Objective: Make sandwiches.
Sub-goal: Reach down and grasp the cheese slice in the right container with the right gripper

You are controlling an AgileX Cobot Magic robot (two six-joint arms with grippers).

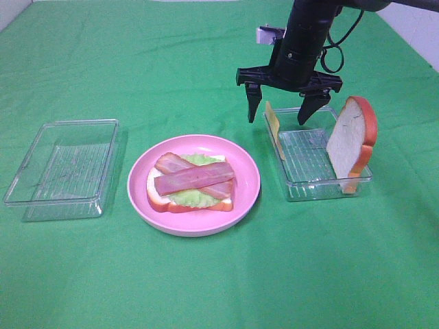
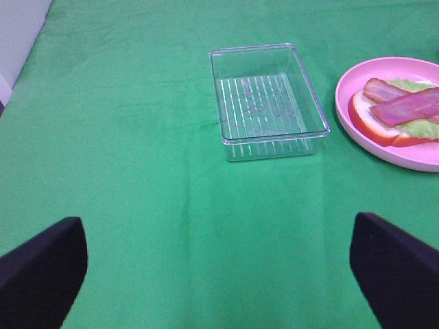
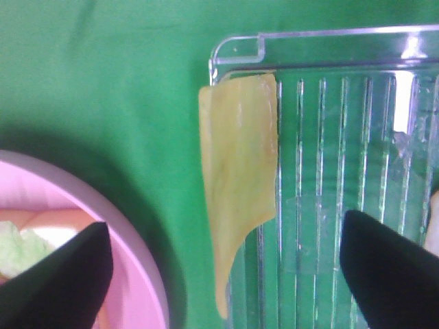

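The counter (image 1: 219, 288), covered in green cloth, fills the exterior high view. The right arm (image 1: 305, 34) comes in from the far right and points almost straight down. On the left side lies the left tray (image 1: 65, 205), clear and ribbed. The pink plate (image 1: 199, 225) sits in the middle, and the right tray (image 1: 322, 186) lies just beside it on the right.

One bread slice (image 1: 352, 140) stands on edge against the right tray's outer wall. The lower bread slice (image 1: 159, 202) lies flat on the plate, with a lettuce leaf (image 1: 188, 199) on it and two crossed bacon strips (image 1: 195, 177) on top. The thin cheese slice (image 1: 273, 123) leans on the right tray's wall nearest the plate.

The right hand (image 1: 278, 116) hovers over that wall, fingers spread wide to either side of the cheese, touching nothing and holding nothing. The left hand (image 2: 219, 274) hangs above bare cloth, near the left tray, fingers likewise spread wide and empty.
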